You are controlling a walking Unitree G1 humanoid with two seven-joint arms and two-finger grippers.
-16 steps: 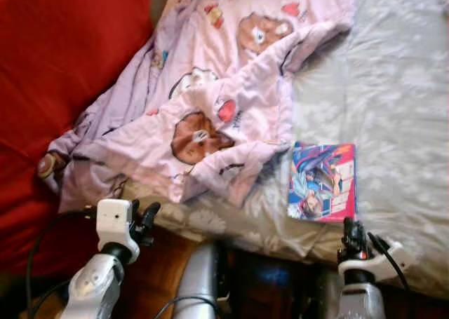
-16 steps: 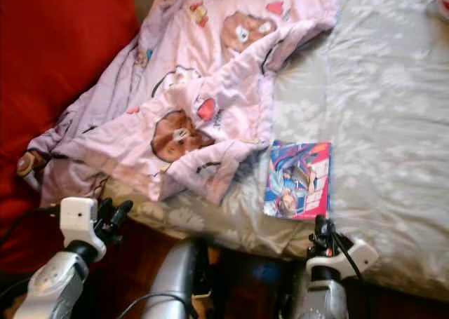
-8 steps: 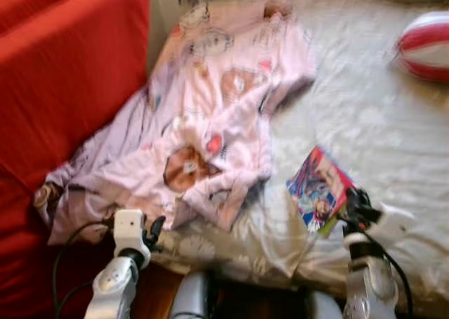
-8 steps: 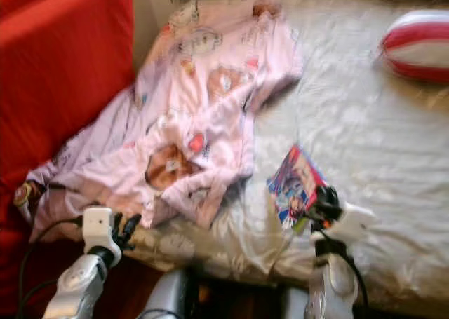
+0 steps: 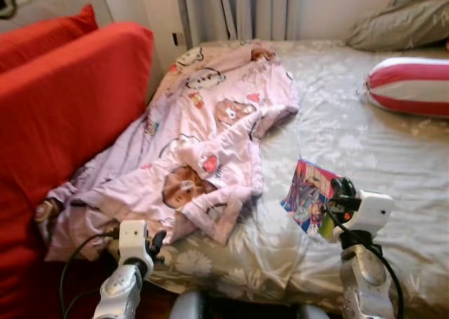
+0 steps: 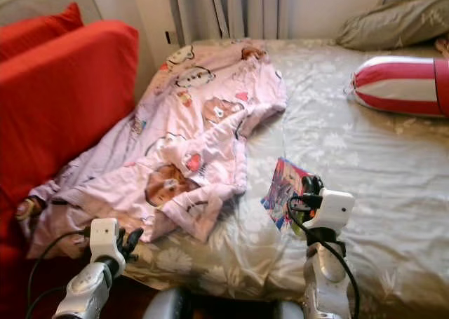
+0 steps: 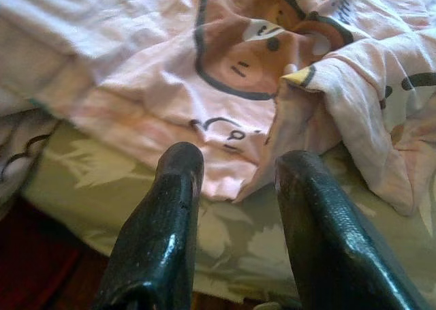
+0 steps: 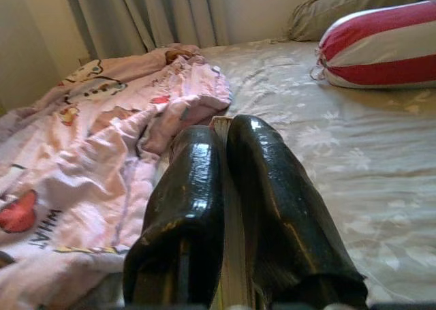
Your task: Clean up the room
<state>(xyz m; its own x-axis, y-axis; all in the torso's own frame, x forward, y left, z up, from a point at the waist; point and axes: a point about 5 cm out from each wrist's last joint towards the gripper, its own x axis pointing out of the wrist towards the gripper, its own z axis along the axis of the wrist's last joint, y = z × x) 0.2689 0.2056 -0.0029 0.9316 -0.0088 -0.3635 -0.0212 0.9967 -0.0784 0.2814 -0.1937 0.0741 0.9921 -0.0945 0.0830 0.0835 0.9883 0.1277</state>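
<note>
Your right gripper (image 5: 342, 193) has its fingers pinched tight on the edge of the colourful book (image 5: 310, 196), holding it tilted above the grey bedsheet (image 5: 393, 151). To that gripper's left lies the pink cartoon blanket (image 5: 203, 144), spread toward the red sofa (image 5: 63, 102). Ahead and to its right rests a red-and-white striped cushion (image 5: 410, 84). Your left gripper (image 7: 235, 174) hangs with fingers apart, near the blanket's edge.
</note>
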